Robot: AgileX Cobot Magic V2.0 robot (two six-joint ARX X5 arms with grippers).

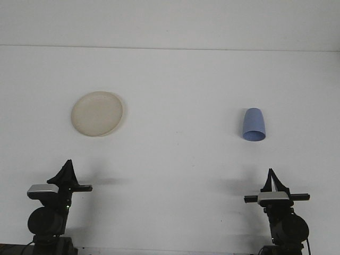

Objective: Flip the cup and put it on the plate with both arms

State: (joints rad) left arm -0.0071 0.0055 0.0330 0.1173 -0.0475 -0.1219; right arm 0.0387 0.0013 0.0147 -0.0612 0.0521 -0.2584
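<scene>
No brand, label or writing can be read on anything in the front view. The table (175, 175) is a plain white surface that runs back to a white wall, the seam between them a thin line near the top. On the table's left side lies a round, pale beige plate (98, 113), bare. Well apart from it, on the right side, lies a blue cup (254, 125), on its side, its wider rim toward the grippers and its narrower base away from them. Nothing lies between the two or around them. At the bottom edge, the left gripper (67, 168) and the right gripper (272, 176) each point up toward the table, both clear of the cup and plate; each one's fingers taper together to a point.
</scene>
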